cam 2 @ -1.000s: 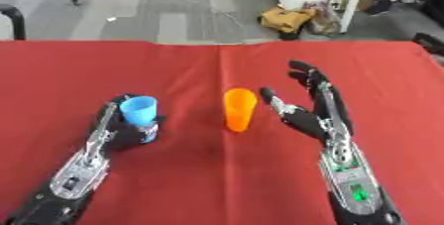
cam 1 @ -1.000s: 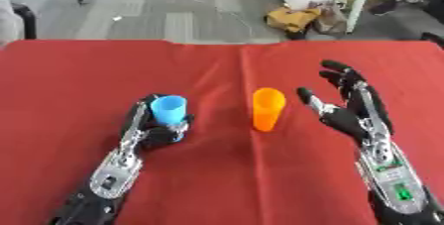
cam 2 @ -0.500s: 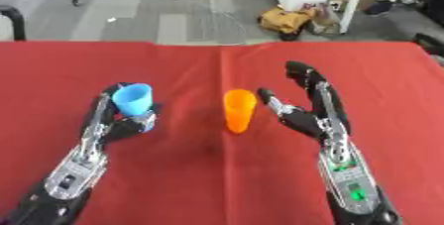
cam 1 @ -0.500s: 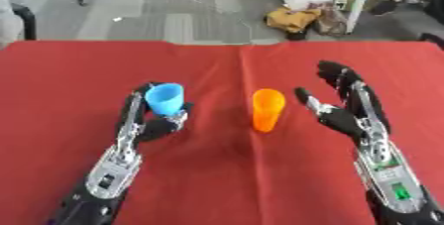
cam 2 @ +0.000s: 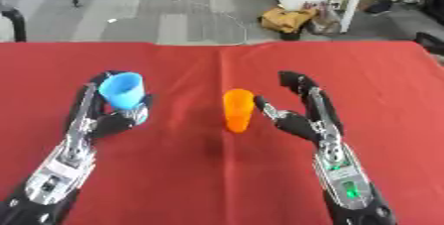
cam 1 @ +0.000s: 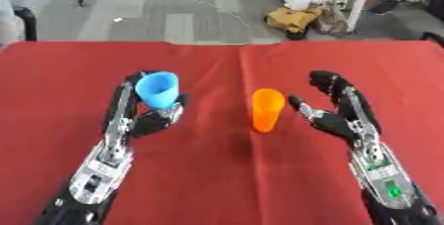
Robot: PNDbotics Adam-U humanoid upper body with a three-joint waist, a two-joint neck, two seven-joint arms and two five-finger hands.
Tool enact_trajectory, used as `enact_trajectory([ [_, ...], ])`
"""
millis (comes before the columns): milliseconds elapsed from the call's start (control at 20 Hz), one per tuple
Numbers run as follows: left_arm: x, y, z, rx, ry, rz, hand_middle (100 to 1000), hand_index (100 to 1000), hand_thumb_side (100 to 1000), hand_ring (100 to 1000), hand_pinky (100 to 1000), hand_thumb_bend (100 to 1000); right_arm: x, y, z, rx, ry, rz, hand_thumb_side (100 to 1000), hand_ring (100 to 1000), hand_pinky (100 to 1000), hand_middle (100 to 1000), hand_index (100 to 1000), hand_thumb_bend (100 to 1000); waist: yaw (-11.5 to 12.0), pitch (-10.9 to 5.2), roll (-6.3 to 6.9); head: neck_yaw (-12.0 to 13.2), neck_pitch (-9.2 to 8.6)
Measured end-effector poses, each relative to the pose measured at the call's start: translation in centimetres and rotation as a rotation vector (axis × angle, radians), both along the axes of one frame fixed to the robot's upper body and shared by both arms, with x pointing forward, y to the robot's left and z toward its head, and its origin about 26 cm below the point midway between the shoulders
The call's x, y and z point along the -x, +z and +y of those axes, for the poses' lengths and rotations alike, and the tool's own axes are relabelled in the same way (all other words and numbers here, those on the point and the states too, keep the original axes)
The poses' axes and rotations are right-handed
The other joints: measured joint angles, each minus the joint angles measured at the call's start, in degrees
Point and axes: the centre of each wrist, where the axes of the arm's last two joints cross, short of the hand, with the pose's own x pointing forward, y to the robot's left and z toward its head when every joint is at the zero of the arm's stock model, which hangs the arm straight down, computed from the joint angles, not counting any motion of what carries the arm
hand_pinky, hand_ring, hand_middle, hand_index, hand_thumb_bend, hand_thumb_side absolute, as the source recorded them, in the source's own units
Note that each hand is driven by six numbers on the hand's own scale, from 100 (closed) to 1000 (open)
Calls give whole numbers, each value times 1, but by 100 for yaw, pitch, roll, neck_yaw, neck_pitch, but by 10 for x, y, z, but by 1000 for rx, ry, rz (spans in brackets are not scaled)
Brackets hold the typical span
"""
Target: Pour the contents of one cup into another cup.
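No lettering, label, brand mark, number or sign could be read anywhere in either view.
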Motion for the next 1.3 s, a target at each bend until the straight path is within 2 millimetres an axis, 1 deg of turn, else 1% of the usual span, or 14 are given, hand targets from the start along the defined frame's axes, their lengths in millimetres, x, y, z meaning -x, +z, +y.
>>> enact_trajectory([
  [300, 21, 5, 1, -17, -70, -8, 364, 610, 100, 330, 456, 497, -2, -12, -2, 72, -3, 22, 240, 855, 950, 831, 814, 566, 29, -2, 24, -64, -1],
  [550, 36, 12, 0, -6, -114, -19, 366, 612, 100, 334, 460, 502, -6, -16, 1, 129, 12, 31, 239, 856, 951, 834, 820, 570, 57, -28, 26, -101, -2],
  [600, 38, 13, -1, -3, -121, -20, 367, 613, 100, 335, 461, 517, -7, -17, 1, 138, 15, 31, 239, 856, 951, 832, 820, 571, 64, -30, 28, -105, -2],
  [1100, 53, 17, -2, 8, -170, -35, 372, 616, 100, 340, 467, 527, -16, -20, 5, 196, 55, 52, 236, 851, 949, 817, 820, 573, 101, -38, 61, -152, -2],
  [1300, 56, 17, -2, 11, -183, -36, 375, 619, 100, 342, 470, 532, -19, -20, 7, 212, 64, 60, 236, 850, 948, 817, 821, 574, 126, -70, 68, -171, -2],
])
